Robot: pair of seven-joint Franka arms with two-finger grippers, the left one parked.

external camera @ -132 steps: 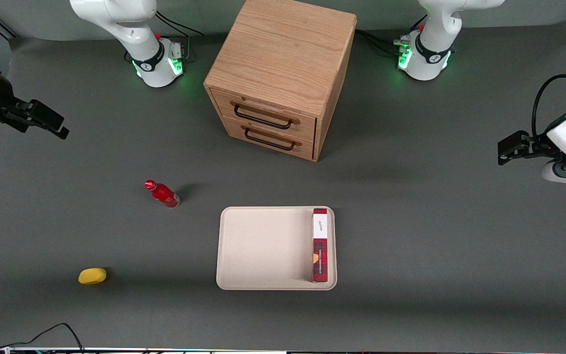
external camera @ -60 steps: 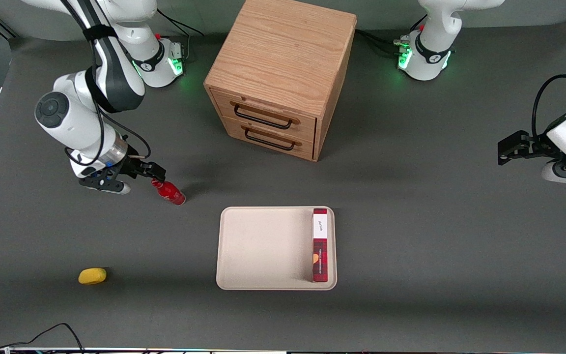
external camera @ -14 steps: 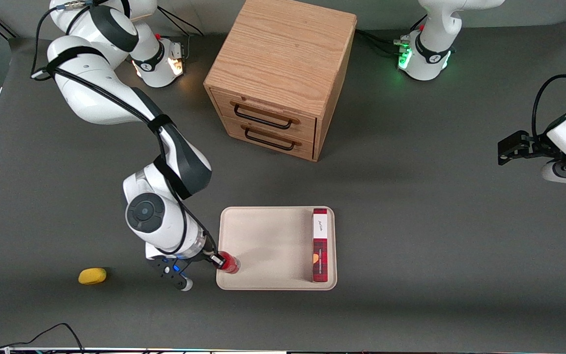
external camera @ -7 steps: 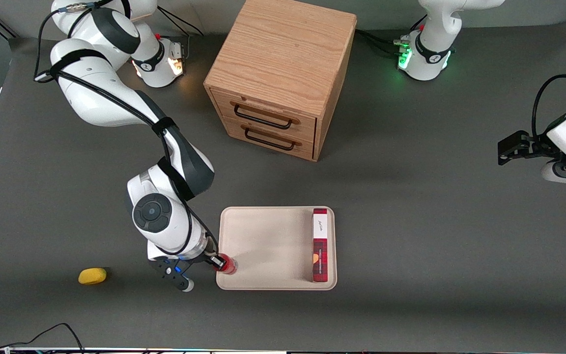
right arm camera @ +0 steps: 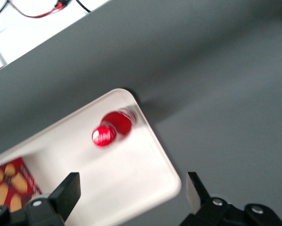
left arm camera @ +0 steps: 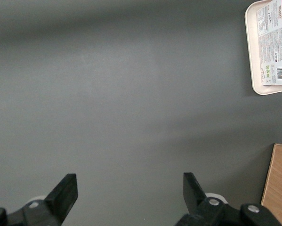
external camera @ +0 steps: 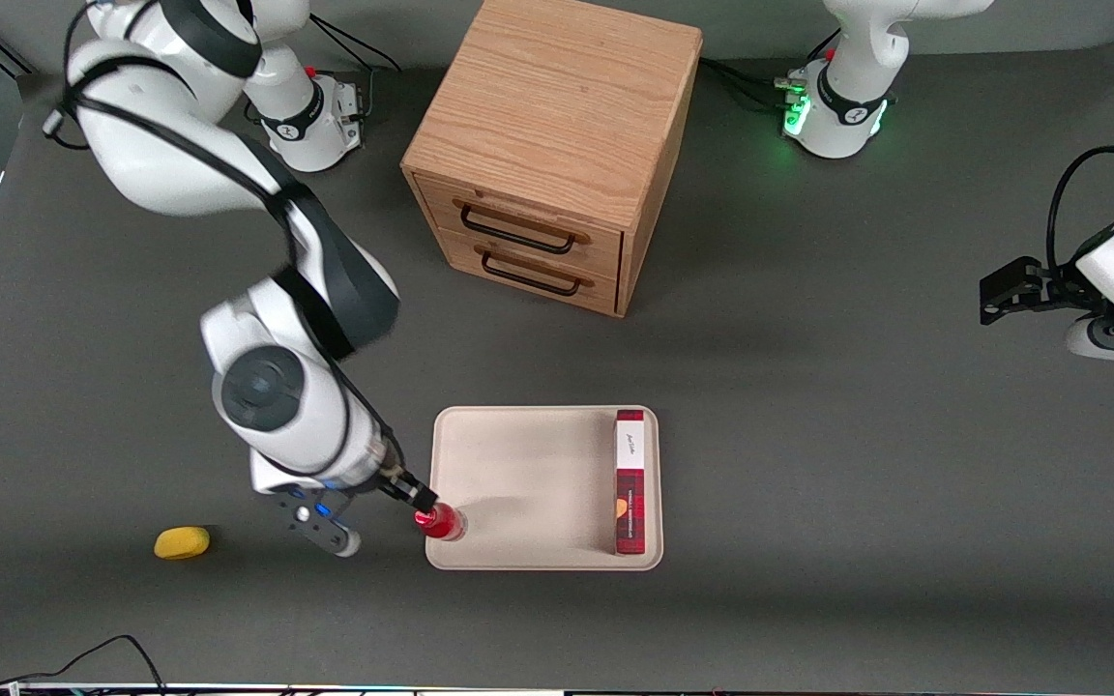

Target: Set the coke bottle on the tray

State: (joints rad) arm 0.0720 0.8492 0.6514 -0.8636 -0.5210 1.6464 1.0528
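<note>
The right arm's gripper (right arm camera: 131,197) is hanging above the tray with its fingers (right arm camera: 68,190) spread wide apart and nothing between them. Half a second ago it was low over the bottle's cap; now it is sitting higher and has pulled away toward ten o'clock of the bottle in the front view (external camera: 419,496), with the whole forearm swung toward the working arm's end of the table.

The coke bottle (external camera: 441,522) is standing upright and free on the tray (external camera: 528,483), in the corner nearest the front camera on the working arm's end, just inside the low raised rim. It is sitting in the same spot as half a second ago. From the wrist camera it is showing as a glossy red disc of a cap (right arm camera: 104,136) with the wider red body (right arm camera: 119,123) beneath it, slightly smeared by motion.

The red plaid box (external camera: 630,481) is lying along the tray's edge toward the parked arm's end, well apart from the bottle. A yellow sponge-like lump (external camera: 181,542) is resting on the grey table at about nine o'clock of the bottle, and the wooden drawer cabinet (external camera: 552,145) is standing farther from the front camera than the tray.
</note>
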